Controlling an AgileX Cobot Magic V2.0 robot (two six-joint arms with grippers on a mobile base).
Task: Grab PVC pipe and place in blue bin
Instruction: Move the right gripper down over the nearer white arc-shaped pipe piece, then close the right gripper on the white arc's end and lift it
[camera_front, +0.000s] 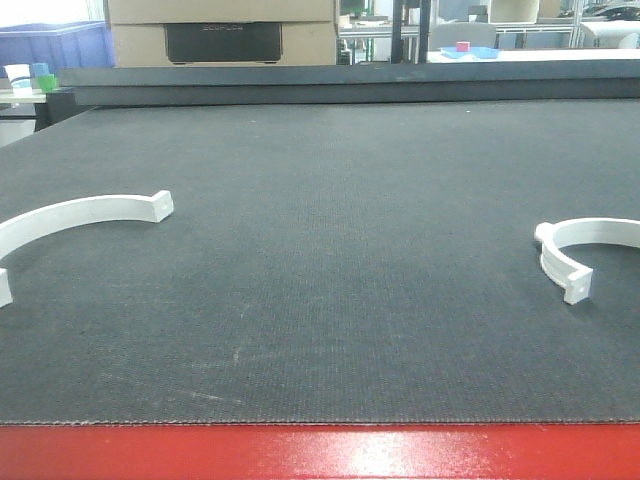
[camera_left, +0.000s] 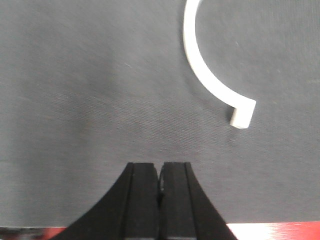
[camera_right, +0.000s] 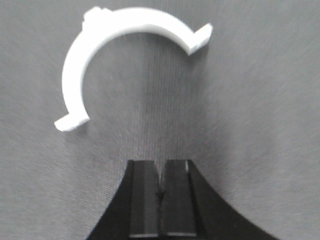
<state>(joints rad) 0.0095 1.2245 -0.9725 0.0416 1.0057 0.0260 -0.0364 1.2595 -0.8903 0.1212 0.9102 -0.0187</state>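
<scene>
While both grippers hang low over the dark table mat (camera_front: 320, 250), the right gripper (camera_right: 160, 200) has the better line on its target. Its jaws are pressed together with nothing between them, and a white pipe piece (camera_right: 135, 20) lies flat on the mat straight ahead of it, a touch to the left. The arch bows away from the fingers, and its open side faces back toward them. The left gripper (camera_left: 159, 200) is likewise closed and empty. The other pipe piece (camera_left: 190, 50) sits ahead but off to its right, partly cut off by the wrist view. From the front, the two pieces lie well apart at opposite edges. A blue bin (camera_front: 55, 45) stands beyond the table's far left; I judge the right arm should open and reach first.
</scene>
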